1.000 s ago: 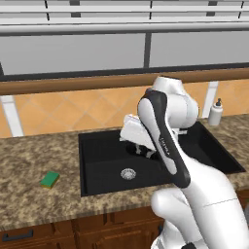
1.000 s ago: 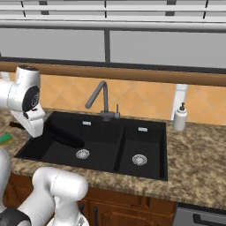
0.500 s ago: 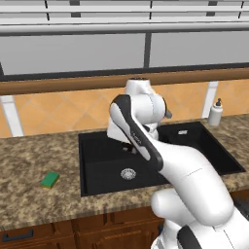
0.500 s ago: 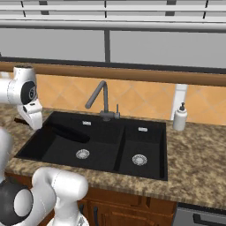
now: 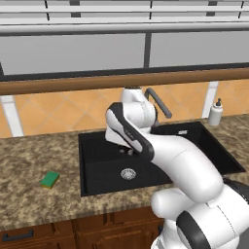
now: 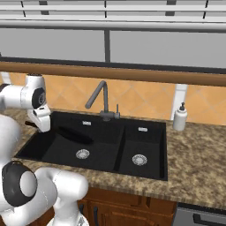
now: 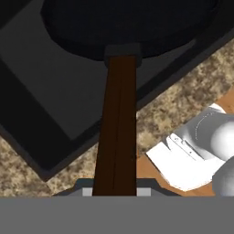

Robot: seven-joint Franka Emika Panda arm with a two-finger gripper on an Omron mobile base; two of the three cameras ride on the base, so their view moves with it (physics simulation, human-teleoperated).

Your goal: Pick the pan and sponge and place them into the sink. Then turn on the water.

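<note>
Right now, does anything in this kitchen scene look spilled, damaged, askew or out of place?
Nothing stands out. The gripper is shut on the pan by its wooden handle over the sink. The sponge lies flat on the counter to the sink's left, waiting. No water runs from the faucet.

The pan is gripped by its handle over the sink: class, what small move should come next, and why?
Probably lower it and open the jaws. The gripper is shut on the wooden handle, and the pan already hangs inside the sink's larger basin, while the sponge waits on the counter.
</note>
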